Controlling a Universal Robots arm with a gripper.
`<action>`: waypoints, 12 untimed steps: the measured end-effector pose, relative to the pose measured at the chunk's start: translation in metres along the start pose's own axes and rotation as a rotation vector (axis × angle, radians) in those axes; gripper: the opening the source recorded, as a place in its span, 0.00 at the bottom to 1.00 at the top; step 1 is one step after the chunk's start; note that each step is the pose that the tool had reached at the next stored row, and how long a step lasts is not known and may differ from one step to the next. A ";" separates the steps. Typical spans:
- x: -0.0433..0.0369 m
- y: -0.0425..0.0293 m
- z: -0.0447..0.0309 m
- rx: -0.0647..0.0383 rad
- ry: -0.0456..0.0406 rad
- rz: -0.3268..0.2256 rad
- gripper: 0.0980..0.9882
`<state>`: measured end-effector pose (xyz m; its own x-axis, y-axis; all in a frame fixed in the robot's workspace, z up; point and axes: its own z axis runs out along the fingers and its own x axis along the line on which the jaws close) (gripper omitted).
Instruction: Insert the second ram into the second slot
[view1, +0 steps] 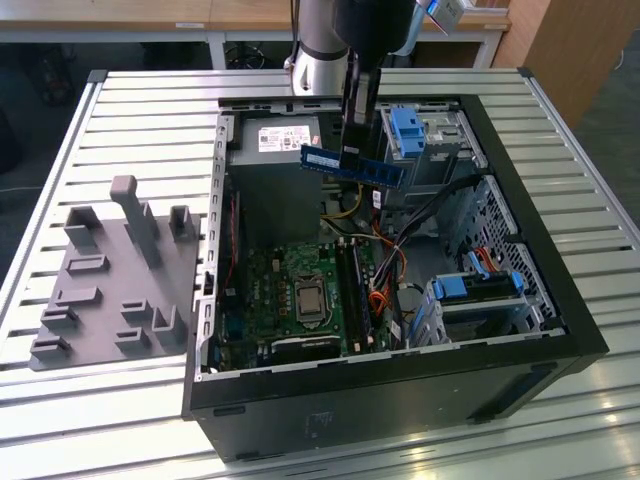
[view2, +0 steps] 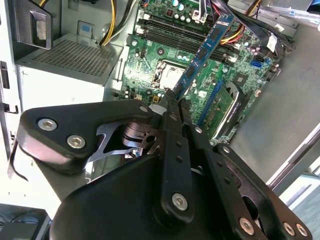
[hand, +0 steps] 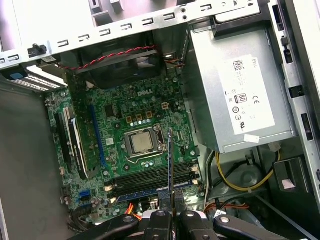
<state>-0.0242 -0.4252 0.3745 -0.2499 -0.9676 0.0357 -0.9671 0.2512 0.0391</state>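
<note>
A silver table (view1: 130, 120) with long ribs stands in a room with wooden desks behind it. In the exterior view, an open black computer case (view1: 400, 400) lies on the table. A grey block with pegs (view1: 120, 270) sits beside the case, on the exterior view's left. The green motherboard (view1: 270, 290) lies flat inside the case, with the processor socket (view1: 308, 300) in its middle and the dark memory slots (view1: 355, 290) just beside the socket. The gripper (view1: 350, 160) hangs over the case. Its fingers are pressed tight on the second ram (view1: 384, 172), a thin blue stick. The stick is level and high in the air, well above the board and near the grey power supply (view1: 280, 140). In the second wrist view, the black gripper (view2: 172, 97) pinches one long edge of the second ram (view2: 202, 52). The stick reaches out over the motherboard (view2: 150, 60) toward the memory slots (view2: 170, 32) and touches none of them. The power supply (view2: 65, 60) shows its mesh side here. In the first wrist view, the gripper (hand: 172, 212) holds the second ram (hand: 170, 160), which shows as a thin line seen on its edge. It crosses over the memory slots (hand: 150, 175), next to the processor socket (hand: 140, 142). A blue strip (hand: 145, 189) lies in the slot nearest the gripper. It may be another stick, but I cannot be sure. The power supply (hand: 235, 100) has a white label.
</note>
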 end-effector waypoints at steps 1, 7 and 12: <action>0.0000 0.0000 0.0000 0.000 0.0000 0.001 0.04; 0.0000 0.0000 0.0000 0.000 -0.0003 0.008 0.04; 0.0000 0.0000 0.0000 0.000 -0.0006 0.013 0.04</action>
<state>-0.0242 -0.4252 0.3745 -0.2630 -0.9641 0.0357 -0.9637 0.2643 0.0390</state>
